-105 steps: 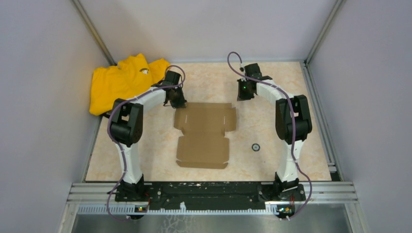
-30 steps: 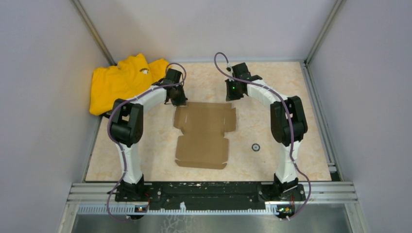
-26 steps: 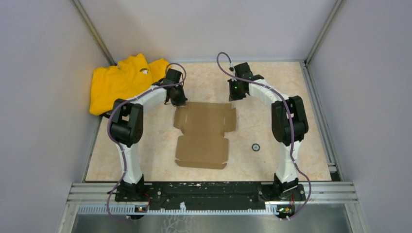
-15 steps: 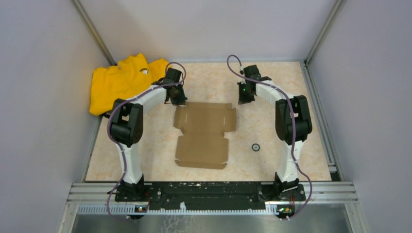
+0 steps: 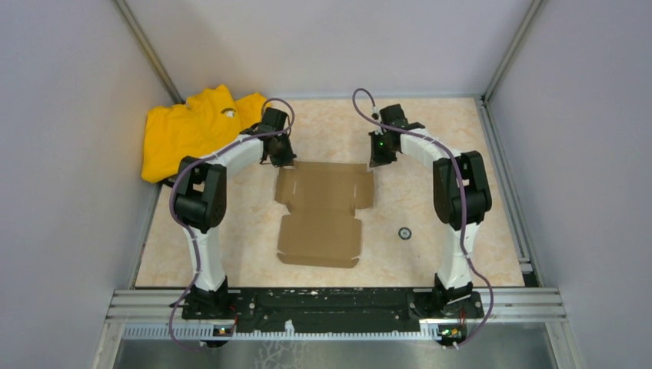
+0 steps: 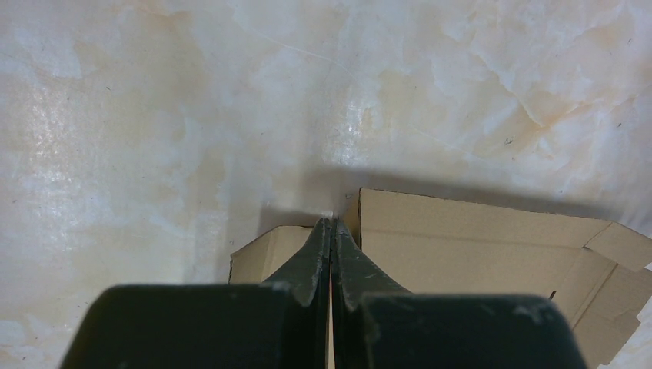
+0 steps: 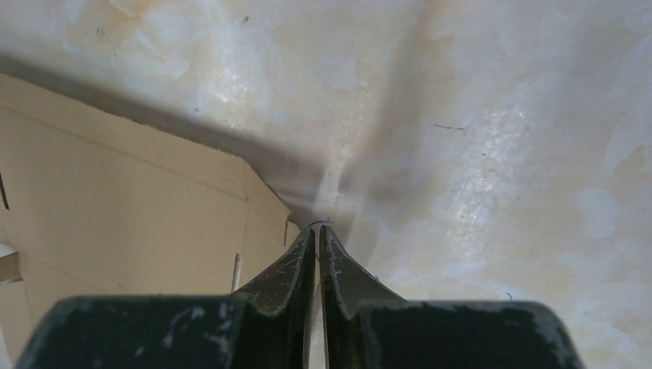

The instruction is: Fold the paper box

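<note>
- box (image 5: 323,206): brown cardboard blank, unfolded, lying flat on the table (image 5: 461,138) midway between the two arms. The wider panel with side flaps lies at the far end and the narrower panel at the near end. The surface is plain and unprinted.
- left gripper (image 5: 284,162): fingers pressed together, with nothing visible between them. The tips point down at the box's far left corner, at the notch where the left flap meets the far panel. Contact with the cardboard cannot be told.
- right gripper (image 5: 375,162): fingers all but together, with only a hairline slit left. The tips sit at the box's far right corner, right at the angled cut edge. Whether any cardboard sits in the slit cannot be told.
- arms: both arch up from bases at the near edge, with wrists turned inward over the far corners of the box.
- garment (image 5: 196,131): yellow cloth, crumpled, in the far left corner of the table, apart from the box.
- ring (image 5: 404,233): small, dark and round, on the table to the right of the box, apart from it.
</note>
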Motion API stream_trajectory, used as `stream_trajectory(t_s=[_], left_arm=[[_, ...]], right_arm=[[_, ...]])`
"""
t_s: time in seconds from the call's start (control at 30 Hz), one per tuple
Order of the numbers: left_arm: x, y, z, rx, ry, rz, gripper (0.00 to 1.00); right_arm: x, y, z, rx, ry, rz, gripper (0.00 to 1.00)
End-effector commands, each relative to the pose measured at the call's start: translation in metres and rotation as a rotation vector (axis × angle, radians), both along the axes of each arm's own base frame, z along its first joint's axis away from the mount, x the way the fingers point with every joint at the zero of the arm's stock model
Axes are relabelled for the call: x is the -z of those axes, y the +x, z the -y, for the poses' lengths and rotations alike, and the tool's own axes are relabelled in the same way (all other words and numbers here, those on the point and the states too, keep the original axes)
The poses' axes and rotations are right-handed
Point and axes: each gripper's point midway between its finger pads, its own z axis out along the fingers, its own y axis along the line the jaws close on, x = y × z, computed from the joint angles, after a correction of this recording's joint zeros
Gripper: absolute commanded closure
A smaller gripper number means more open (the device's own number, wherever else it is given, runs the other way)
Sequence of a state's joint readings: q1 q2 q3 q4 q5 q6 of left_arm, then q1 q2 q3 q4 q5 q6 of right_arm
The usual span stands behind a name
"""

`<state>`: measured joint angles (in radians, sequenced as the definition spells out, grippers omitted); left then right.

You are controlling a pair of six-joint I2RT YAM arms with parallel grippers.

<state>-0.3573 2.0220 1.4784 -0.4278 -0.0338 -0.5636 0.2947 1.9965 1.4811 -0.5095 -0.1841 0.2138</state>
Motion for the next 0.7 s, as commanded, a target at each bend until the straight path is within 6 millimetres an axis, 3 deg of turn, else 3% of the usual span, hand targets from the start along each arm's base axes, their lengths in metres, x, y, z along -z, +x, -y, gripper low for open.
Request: stream_trajectory(t_s=[0.0,0.4,0.67], left_arm=[[-0.011,0.008,0.002,0.0,-0.015,0.023,1.0],[-0.008,0.008,0.006,0.003,-0.03,0.019,1.0],[-0.008,0.007,0.002,0.001,-0.017,0.021,1.0]], right_arm=[[-0.02,0.013,-0.022,-0.029,0.04,0.054,0.94],[-0.026,0.013,-0.036,-0.05,0.037,0.066,0.94],[-0.025,0.016,-0.001,0.028,-0.026,0.073,0.95]])
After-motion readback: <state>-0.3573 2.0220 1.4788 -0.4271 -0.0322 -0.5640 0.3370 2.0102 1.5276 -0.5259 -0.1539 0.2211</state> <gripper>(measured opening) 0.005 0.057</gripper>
